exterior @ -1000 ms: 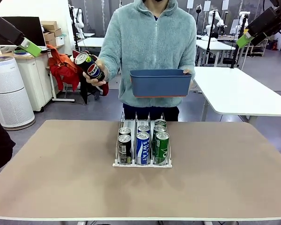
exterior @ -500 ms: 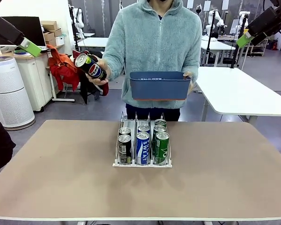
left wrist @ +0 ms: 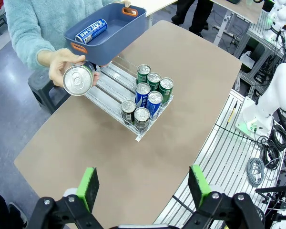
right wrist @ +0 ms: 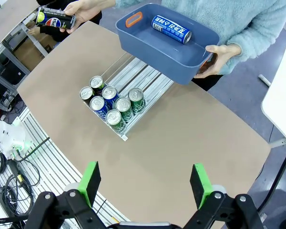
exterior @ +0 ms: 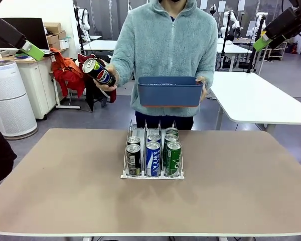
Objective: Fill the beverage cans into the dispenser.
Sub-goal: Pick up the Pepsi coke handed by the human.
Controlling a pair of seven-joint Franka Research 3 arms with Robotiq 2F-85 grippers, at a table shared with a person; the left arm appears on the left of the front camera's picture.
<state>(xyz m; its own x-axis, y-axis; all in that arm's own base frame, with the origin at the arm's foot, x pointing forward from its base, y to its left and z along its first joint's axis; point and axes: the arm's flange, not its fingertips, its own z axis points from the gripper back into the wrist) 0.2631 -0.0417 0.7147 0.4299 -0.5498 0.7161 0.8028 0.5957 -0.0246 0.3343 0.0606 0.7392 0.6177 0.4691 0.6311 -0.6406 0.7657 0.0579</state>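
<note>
Front view put the tilted Pepsi can nearer my left pincer than my right pincer (a hand held it up). Both gaped, empty.

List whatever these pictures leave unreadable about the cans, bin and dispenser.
- Front view: the bin's wall hides its inside; the right wrist view shows one blue can lying there.
- Front view: the dispenser's back cans show little but tops; the front cans hide their labels.
- Left wrist view: the held can faces top-on, its label hidden.
</note>
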